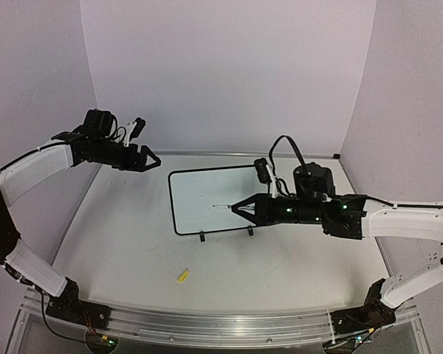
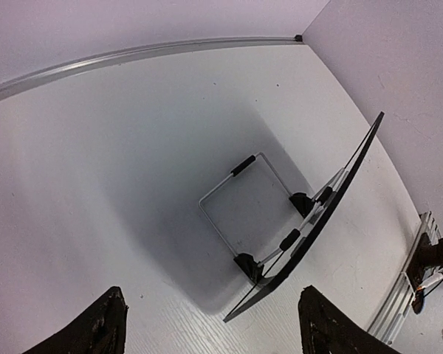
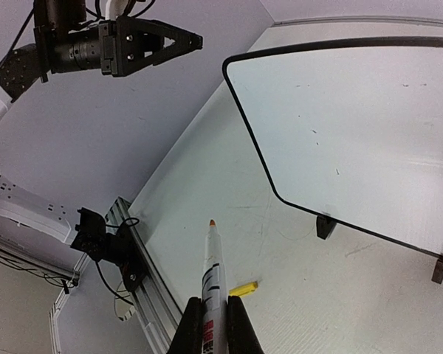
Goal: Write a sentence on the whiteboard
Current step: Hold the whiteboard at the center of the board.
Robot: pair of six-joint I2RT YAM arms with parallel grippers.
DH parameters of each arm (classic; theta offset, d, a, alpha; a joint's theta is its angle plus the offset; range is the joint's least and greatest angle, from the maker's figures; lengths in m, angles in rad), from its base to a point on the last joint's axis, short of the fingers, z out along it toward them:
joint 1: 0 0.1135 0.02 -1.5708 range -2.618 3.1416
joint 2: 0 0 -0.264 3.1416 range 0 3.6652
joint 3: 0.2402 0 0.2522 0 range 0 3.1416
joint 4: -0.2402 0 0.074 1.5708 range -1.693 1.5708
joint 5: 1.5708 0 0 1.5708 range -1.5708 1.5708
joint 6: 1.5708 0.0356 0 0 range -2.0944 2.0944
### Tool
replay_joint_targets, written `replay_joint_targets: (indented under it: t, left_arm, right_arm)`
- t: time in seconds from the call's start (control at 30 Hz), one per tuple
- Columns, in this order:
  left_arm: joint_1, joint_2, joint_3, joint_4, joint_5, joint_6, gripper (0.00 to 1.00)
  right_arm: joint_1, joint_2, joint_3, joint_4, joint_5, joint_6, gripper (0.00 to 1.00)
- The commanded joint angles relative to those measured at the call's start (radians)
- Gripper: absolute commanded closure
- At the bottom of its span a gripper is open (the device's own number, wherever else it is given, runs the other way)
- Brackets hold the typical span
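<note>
The whiteboard [image 1: 207, 200] stands upright mid-table on two black clip feet. Its white face [image 3: 354, 125] shows only a few specks, and I can make out no sentence on it. My right gripper [image 1: 241, 208] is shut on a white marker [image 3: 212, 276]. The marker's orange-tipped nib [image 1: 218, 206] is well clear of the board's face. In the right wrist view the gripper [image 3: 213, 302] clamps the marker's barrel. My left gripper [image 1: 152, 158] is open and empty, raised behind the board's left end. It sees the board's dark back edge-on [image 2: 307, 248].
A yellow marker cap [image 1: 183, 276] lies on the table in front of the board and also shows in the right wrist view [image 3: 243, 287]. A wire stand [image 2: 229, 190] props the board from behind. White walls enclose the table. An aluminium rail [image 1: 207, 324] runs along the near edge.
</note>
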Motion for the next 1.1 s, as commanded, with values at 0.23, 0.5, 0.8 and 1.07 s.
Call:
replay_joint_targets:
  t: [0.23,0.5,0.8,1.07]
  left_arm:
    - [0.005,0.042,0.082,-0.003,0.301,0.285,0.2]
    - [0.006,0.178,0.158,-0.101,0.374,0.362,0.2]
    - [0.003,0.229,0.144,-0.102,0.405,0.379,0.48]
    - [-0.004,0.242,0.129,-0.095,0.407,0.383,0.62]
  right_arm:
    - [0.025,0.252,0.171,0.277,0.061,-0.004,1.0]
    - [0.025,0.355,0.267,0.284,0.137,-0.022,1.0]
    - [0.025,0.377,0.33,0.208,0.174,-0.078,1.0]
    - [0.025,0.422,0.384,0.179,0.168,-0.102,1.0]
